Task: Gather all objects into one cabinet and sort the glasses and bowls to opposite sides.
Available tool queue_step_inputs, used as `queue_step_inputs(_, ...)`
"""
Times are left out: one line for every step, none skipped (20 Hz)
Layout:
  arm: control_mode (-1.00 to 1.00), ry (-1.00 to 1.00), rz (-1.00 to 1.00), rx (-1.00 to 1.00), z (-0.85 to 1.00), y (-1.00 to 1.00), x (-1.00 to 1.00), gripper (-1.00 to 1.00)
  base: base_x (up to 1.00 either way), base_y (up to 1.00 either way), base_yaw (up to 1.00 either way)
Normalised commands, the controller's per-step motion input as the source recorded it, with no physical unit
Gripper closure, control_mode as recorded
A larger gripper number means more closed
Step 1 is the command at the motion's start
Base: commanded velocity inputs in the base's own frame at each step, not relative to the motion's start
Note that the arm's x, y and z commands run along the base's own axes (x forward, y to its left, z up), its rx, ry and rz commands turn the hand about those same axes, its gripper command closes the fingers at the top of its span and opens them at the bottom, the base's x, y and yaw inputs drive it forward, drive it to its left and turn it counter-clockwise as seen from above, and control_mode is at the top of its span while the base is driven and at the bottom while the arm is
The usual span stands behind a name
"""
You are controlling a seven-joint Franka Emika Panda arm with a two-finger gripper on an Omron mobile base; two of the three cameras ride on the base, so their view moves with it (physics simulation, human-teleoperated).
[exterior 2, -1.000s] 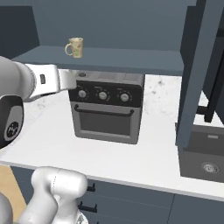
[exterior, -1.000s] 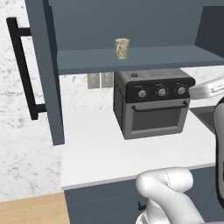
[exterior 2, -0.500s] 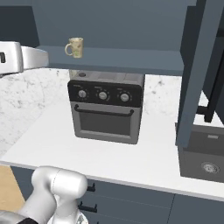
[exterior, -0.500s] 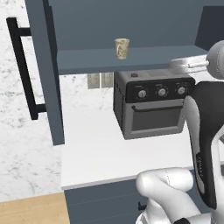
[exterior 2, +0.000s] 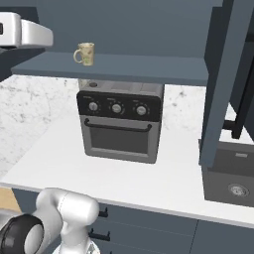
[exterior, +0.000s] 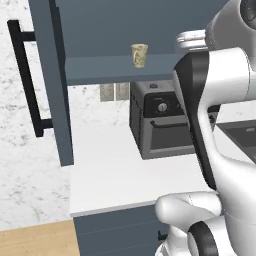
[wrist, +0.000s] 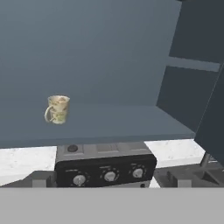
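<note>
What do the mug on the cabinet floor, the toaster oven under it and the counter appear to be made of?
The mug looks like glazed ceramic: cream with faint mottled speckles. The toaster oven looks like brushed grey metal with a black control panel and silvery knobs. The counter reads as plain matte white, stone or laminate, hard to tell; the wall behind it shows marble-like grey veining.

One speckled mug [exterior 2: 85,53] stands upright on the cabinet floor [exterior 2: 149,68].

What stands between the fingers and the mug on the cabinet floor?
Nothing visible: in the hand view the mug stands alone on the open cabinet floor, doors swung aside. The toaster oven sits below it, out of the path.
</note>
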Motion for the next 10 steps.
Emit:
queue_step_inputs(-1.00, -0.04, 0.03, 0.21, 0.00, 0.00, 0.25, -1.00, 0.00, 0.00, 0.00)
queue_step_inputs(-1.00, -0.06, 0.00, 0.21, 0.00, 0.00, 0.11, -1.00, 0.00, 0.00, 0.00)
queue_step_inputs(-1.00, -0.10, 0.00, 0.21, 0.00, 0.31, 0.00, -1.00, 0.00, 0.00, 0.00)
queue_step_inputs(-1.00, -0.12, 0.00, 0.21, 0.00, 0.51, 0.00, -1.00, 0.00, 0.00, 0.00)
queue_step_inputs(-1.00, -0.16, 0.00, 0.22, 0.00, 0.66, 0.00, -1.00, 0.00, 0.00, 0.00)
queue_step_inputs(-1.00, -0.15, -0.02, 0.18, 0.00, 0.81, 0.00, -1.00, 0.00, 0.00, 0.00)
queue_step_inputs(-1.00, -0.15, -0.03, 0.14, 0.00, 0.86, 0.00, -1.00, 0.00, 0.00, 0.00)
queue_step_inputs(-1.00, -0.15, -0.05, 0.11, 0.00, 0.86, 0.00, -1.00, 0.00, 0.00, 0.00)
queue_step_inputs(-1.00, -0.07, -0.05, 0.03, 0.00, 0.76, 0.00, -1.00, 0.00, 0.00, 0.00)
queue_step_inputs(-1.00, -0.01, -0.05, 0.00, 0.00, 0.66, 0.19, -1.00, 0.00, 0.00, 0.00)
